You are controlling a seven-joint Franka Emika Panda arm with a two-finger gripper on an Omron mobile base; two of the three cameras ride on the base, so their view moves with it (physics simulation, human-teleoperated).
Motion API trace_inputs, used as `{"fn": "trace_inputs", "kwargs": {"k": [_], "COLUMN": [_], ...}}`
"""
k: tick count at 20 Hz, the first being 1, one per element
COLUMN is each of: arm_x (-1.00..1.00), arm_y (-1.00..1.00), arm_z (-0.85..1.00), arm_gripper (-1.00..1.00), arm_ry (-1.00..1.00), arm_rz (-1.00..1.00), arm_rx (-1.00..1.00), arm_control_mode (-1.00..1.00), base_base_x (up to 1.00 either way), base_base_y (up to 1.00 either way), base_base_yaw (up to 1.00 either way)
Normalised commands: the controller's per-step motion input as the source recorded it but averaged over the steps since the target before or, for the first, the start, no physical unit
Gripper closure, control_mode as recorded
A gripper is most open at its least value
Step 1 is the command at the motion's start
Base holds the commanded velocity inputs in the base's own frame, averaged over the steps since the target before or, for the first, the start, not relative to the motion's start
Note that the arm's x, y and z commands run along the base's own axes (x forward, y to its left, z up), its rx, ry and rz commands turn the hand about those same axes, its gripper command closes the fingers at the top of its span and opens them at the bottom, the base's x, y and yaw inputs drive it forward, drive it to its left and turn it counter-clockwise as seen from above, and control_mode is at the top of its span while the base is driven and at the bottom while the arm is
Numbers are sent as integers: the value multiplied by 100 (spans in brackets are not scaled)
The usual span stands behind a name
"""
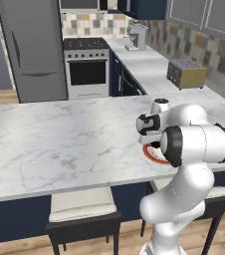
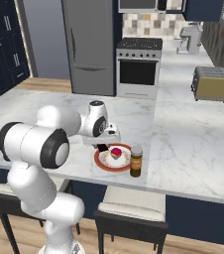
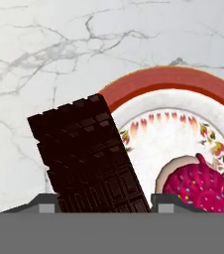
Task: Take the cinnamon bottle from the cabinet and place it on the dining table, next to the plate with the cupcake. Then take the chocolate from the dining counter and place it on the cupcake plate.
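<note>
In the hand view a dark chocolate bar sits tilted between my fingertips, and my gripper is shut on it. It hangs over the left rim of the red-edged plate, which holds a pink cupcake. From the right base view the gripper holds the chocolate at the plate's left edge, beside the cupcake. The brown cinnamon bottle stands upright just right of the plate. In the left base view my arm covers most of the plate.
A toaster sits on the far counter to the right. The stove and grey fridge stand behind the marble dining counter. Stools are tucked under the counter's near edge.
</note>
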Motion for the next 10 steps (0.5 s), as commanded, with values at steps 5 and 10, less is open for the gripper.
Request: {"fn": "trace_inputs", "kwargs": {"k": [5,10], "arm_x": [3,0], "arm_y": [-3,-2], "arm_z": [-49,-23], "arm_gripper": [100,100], "arm_ry": [4,0], "arm_rz": [0,0], "arm_rx": [-15,-5], "arm_control_mode": [-100,-100], "base_base_x": [0,0], "base_base_y": [0,0], "base_base_yaw": [0,0]}}
